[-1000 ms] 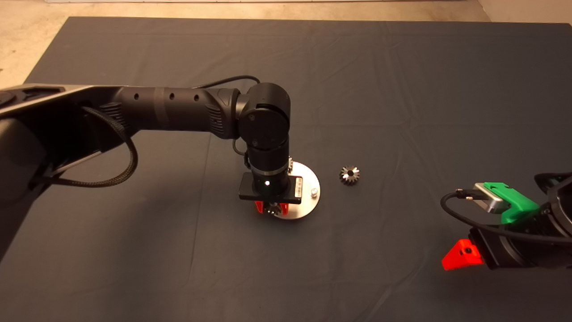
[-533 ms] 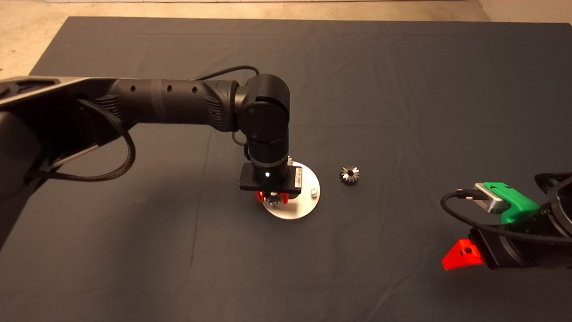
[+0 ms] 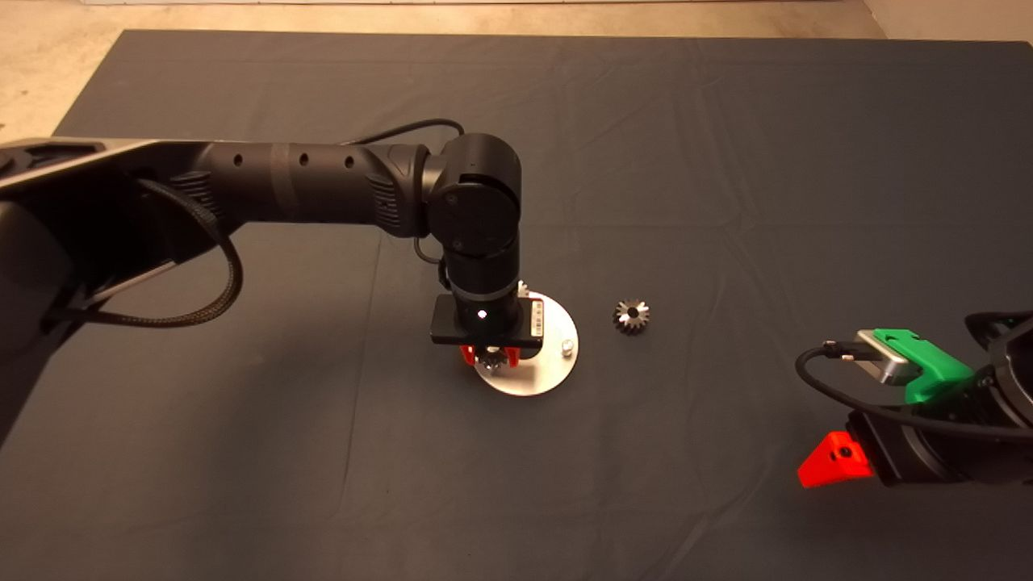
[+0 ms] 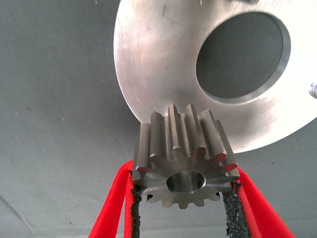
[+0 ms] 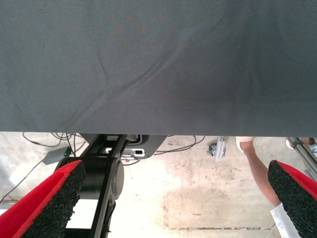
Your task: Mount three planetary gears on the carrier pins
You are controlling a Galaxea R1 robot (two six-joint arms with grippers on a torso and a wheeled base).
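My left gripper (image 3: 489, 356) is shut on a silvery planetary gear (image 4: 183, 163), its black pads (image 4: 229, 213) pressing on both sides of the teeth. It holds the gear at the near-left rim of the silver carrier disc (image 3: 542, 373), which has a large centre hole (image 4: 241, 55). One bare carrier pin (image 3: 567, 347) stands on the disc's right side and shows in the left wrist view (image 4: 313, 90). No pin shows under the held gear. A loose gear (image 3: 631, 315) lies on the mat right of the disc. A toothed edge (image 3: 523, 287) peeks out behind the wrist.
My right gripper (image 5: 173, 203) is parked open at the mat's lower right edge, with one red finger (image 3: 835, 461) in the head view. Past the mat's edge it sees the floor, a black stand (image 5: 106, 178) and a person's leg (image 5: 257, 168).
My left gripper has carried the gear a short way from the disc's near rim toward its far side. The loose gear and the right arm have not moved.
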